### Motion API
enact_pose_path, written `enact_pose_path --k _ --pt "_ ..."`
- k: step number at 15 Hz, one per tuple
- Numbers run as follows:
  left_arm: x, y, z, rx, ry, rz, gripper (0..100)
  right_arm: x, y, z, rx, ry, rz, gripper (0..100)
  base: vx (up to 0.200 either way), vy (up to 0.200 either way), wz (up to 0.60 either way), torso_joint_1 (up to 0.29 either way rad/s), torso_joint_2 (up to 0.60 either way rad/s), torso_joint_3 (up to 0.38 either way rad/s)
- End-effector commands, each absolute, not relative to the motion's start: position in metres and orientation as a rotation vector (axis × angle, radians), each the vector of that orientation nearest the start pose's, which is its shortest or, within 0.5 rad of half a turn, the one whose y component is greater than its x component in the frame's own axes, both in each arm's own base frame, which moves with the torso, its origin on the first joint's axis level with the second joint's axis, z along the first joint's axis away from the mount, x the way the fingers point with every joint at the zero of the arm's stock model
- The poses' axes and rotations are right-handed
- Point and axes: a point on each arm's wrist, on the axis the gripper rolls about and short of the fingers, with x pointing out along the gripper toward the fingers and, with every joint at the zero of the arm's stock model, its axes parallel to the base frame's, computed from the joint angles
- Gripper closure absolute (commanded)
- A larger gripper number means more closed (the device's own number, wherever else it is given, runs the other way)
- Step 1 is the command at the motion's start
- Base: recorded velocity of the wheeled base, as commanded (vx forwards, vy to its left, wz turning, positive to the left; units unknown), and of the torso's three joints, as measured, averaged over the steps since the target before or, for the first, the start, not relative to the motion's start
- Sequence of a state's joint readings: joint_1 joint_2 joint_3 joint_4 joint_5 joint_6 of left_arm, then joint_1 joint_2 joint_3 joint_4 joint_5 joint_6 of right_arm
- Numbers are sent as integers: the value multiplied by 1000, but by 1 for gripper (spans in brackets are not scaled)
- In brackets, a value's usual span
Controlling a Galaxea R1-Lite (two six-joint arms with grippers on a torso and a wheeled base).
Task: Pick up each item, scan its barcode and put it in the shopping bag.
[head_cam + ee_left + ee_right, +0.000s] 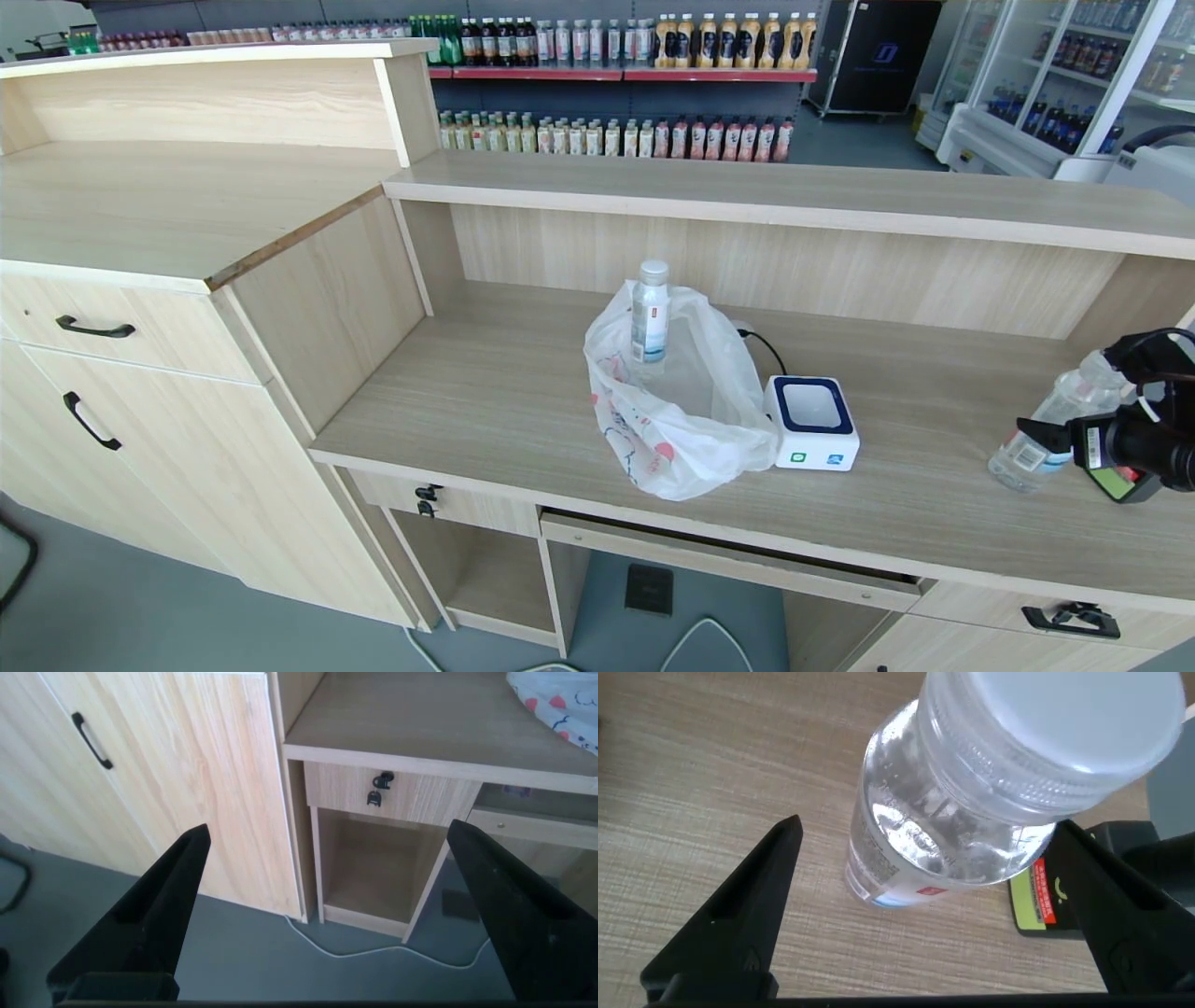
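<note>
A clear water bottle (1060, 411) with a white cap stands on the counter at the far right. My right gripper (1050, 431) is around it, fingers spread wide on either side. In the right wrist view the bottle (971, 812) sits between the two open fingers of the right gripper (926, 829), cap towards the camera. A white plastic shopping bag (681, 411) lies open mid-counter with another bottle (650, 313) upright inside. The white barcode scanner (812, 425) with a blue rim sits just right of the bag. My left gripper (329, 833) hangs open and empty above counter level, beside the cabinet.
A raised shelf (747, 191) runs along the counter's back, and a tall cabinet side (327, 308) walls off its left end. The scanner's black cable (767, 347) trails behind the bag. Under the counter are a locked drawer (378, 789) and an open cubby (374, 873).
</note>
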State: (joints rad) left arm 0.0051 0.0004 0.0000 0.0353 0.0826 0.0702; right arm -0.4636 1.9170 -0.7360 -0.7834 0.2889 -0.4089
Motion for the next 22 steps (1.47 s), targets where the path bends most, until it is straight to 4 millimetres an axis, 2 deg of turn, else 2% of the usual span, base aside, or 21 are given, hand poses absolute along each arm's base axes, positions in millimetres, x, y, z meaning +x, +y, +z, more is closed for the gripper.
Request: enact_pose_path --k 1,14,21,22 --pt "-23 2 72 72 38 86 0 303 -143 99 -247 411 -71 0 0 0 0 0 0 0" --pt "-23 2 72 72 38 88 0 323 -145 69 -263 321 25 0 0 0 0 0 0 0" --pt "-23 2 72 72 38 88 0 333 -137 71 -281 239 81 0 0 0 0 0 0 0" --pt "-23 2 72 72 38 86 0 333 -138 73 -280 224 101 100 0 0 0 0 0 0"
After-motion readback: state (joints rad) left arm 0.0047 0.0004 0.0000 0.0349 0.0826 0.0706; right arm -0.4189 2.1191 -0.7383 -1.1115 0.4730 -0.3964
